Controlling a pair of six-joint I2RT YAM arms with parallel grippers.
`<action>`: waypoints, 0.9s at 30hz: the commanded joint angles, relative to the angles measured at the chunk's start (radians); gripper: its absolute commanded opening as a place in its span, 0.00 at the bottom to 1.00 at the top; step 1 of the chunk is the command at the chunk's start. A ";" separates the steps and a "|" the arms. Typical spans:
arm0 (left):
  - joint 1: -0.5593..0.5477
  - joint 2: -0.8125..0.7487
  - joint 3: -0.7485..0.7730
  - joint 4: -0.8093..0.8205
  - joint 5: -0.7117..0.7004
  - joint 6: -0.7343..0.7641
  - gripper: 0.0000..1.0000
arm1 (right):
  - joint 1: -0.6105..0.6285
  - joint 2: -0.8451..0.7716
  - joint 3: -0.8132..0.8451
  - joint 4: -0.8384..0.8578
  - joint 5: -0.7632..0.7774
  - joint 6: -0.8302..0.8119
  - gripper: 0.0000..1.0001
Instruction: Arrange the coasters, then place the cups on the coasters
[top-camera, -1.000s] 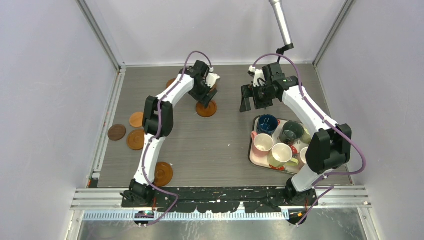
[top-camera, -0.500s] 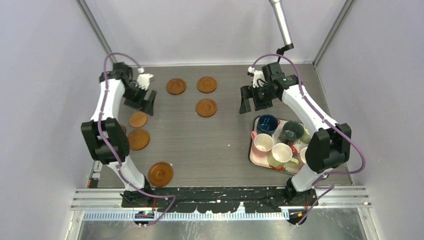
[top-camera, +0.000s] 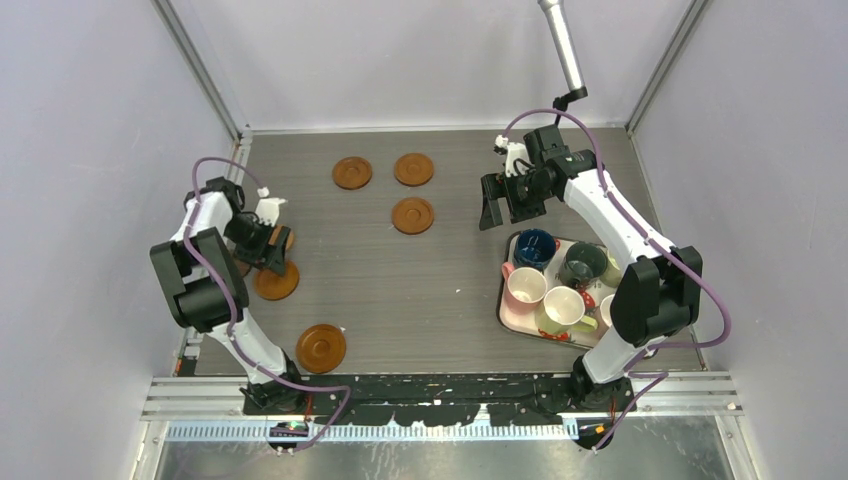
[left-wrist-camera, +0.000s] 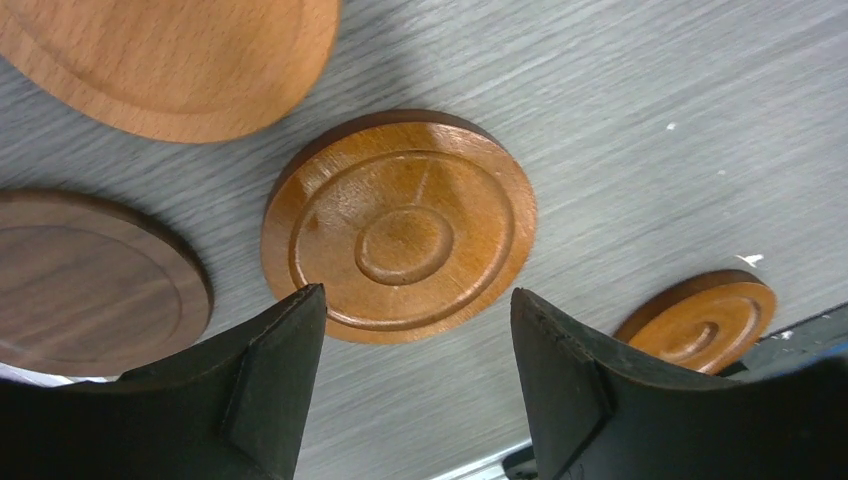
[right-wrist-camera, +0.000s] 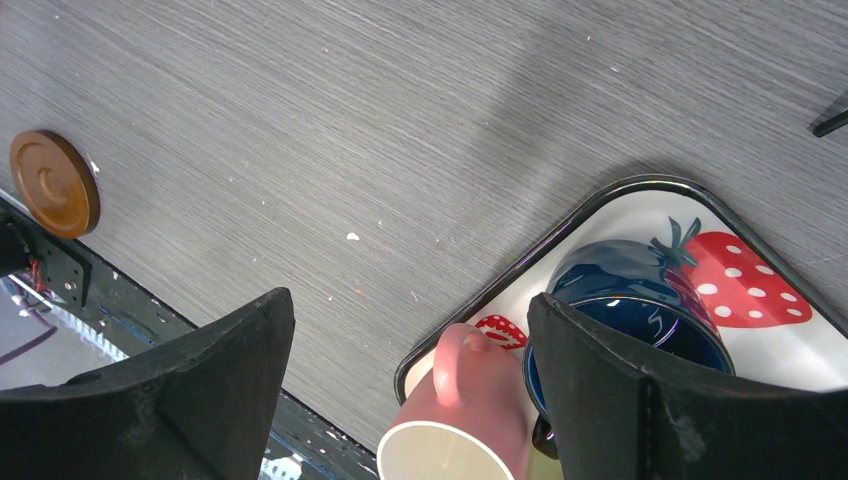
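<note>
Where our left pincer (left-wrist-camera: 415, 310) hangs: spread over a coaster (left-wrist-camera: 400, 225)
Right pincer (right-wrist-camera: 408, 305): spread, near the blue cup (right-wrist-camera: 630, 290)

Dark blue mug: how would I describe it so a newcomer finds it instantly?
Look to the white strawberry-print tray on the right. The dark blue mug sits at its far-left corner. It is the only blue one, beside a pink mug and a dark grey mug.

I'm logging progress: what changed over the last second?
The left gripper left the round brown wooden coaster at centre and swung leftward. It now hovers open over another ridged brown wooden coaster. The right gripper, the mugs and remaining coasters stayed put.
</note>
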 joint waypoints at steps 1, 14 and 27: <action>0.000 0.017 -0.029 0.139 -0.054 0.033 0.69 | -0.001 -0.008 0.011 -0.003 -0.020 -0.008 0.91; 0.011 0.082 -0.105 0.248 -0.099 0.068 0.60 | -0.001 -0.008 0.001 -0.002 -0.018 -0.010 0.91; -0.158 0.038 -0.207 0.259 -0.080 0.017 0.42 | -0.001 -0.006 -0.008 0.007 -0.013 -0.008 0.91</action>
